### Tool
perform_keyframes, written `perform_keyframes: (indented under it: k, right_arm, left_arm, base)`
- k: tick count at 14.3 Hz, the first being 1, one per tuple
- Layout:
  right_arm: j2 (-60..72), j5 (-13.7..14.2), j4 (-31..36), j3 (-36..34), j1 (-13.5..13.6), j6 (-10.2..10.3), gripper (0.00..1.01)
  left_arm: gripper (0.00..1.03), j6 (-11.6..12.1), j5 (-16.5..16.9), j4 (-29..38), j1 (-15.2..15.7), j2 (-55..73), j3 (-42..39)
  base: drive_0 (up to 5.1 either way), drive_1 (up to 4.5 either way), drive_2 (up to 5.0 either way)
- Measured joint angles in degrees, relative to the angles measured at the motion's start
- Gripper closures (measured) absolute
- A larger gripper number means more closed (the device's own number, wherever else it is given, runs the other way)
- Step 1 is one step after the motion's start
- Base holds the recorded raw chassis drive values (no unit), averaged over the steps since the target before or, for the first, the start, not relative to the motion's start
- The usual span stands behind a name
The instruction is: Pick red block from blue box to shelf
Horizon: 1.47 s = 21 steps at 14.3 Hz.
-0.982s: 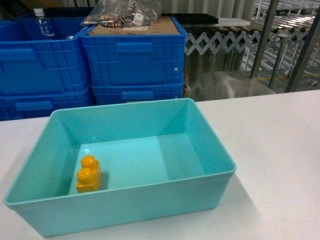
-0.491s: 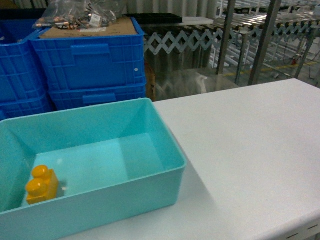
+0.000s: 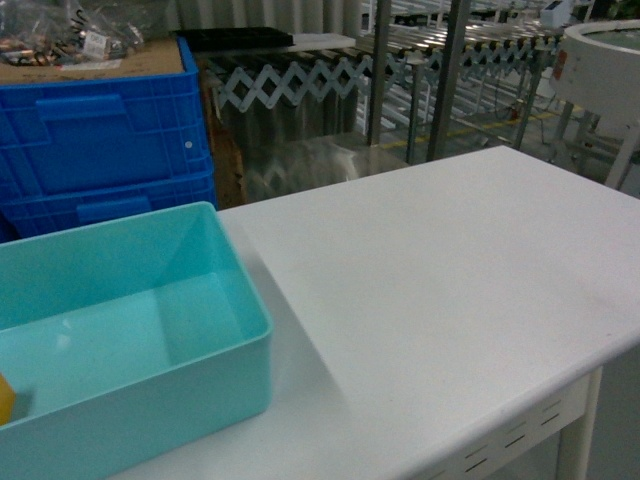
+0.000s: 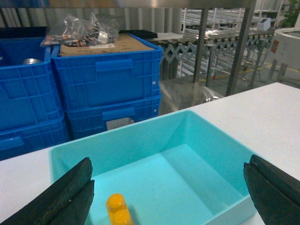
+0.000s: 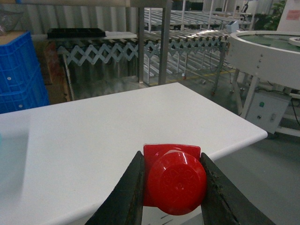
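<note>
one red block (image 5: 172,180) clamped between right claw (image 5: 171,187) fingers, stud toward camera.

The white table (image 3: 450,270) lies bare right of the blue box (image 3: 150,330); stacked blue crates (image 3: 100,150) wall off the back-left.

Yellow brick (image 4: 119,211) in blue box (image 4: 154,129); fingers (image 4: 65,197) apart

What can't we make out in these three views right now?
- Red block: right wrist view shows only its stud end; hand fingers cover its sides.
- Yellow brick: head view's left edge leaves a sliver.
- Shelf: views show metal shelving only in part, in the background.
- Right hand: absent from head view.
- Left hand: only finger tips at the frame's bottom corners.
</note>
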Motion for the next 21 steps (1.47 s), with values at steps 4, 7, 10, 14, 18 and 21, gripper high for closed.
perform_keyframes:
  k: [4,7,10,14,18,21]
  right_arm:
    - [0.0,0.0,0.0,0.0,0.0,0.0,0.76]
    - [0.0,0.0,0.0,0.0,0.0,0.0,0.76]
    - [0.0,0.0,0.0,0.0,0.0,0.0,0.76]
    - [0.0,0.0,0.0,0.0,0.0,0.0,0.76]
    - [0.0,0.0,0.0,0.0,0.0,0.0,0.76]
    - [0.0,0.0,0.0,0.0,0.0,0.0,0.76]
  left_arm:
    - [0.05,0.0,0.0,0.0,0.0,0.0,0.0]
    - [0.05,0.0,0.0,0.0,0.0,0.0,0.0]
    - [0.05,0.0,0.0,0.0,0.0,0.0,0.0]
    - [0.05,0.0,0.0,0.0,0.0,0.0,0.0]
    - [0.05,0.0,0.0,0.0,0.0,0.0,0.0]
    - [0.05,0.0,0.0,0.0,0.0,0.0,0.0]
  base:
    - [-1.4,-1.41,-1.4]
    - [-1.5,-1.49,-1.5]
    - [-1.4,-1.44,-1.4]
    - [-1.4,-1.43,-1.4]
    - [-1.5,-1.47,-1.5]
    - [-1.4,-1.41,-1.4]
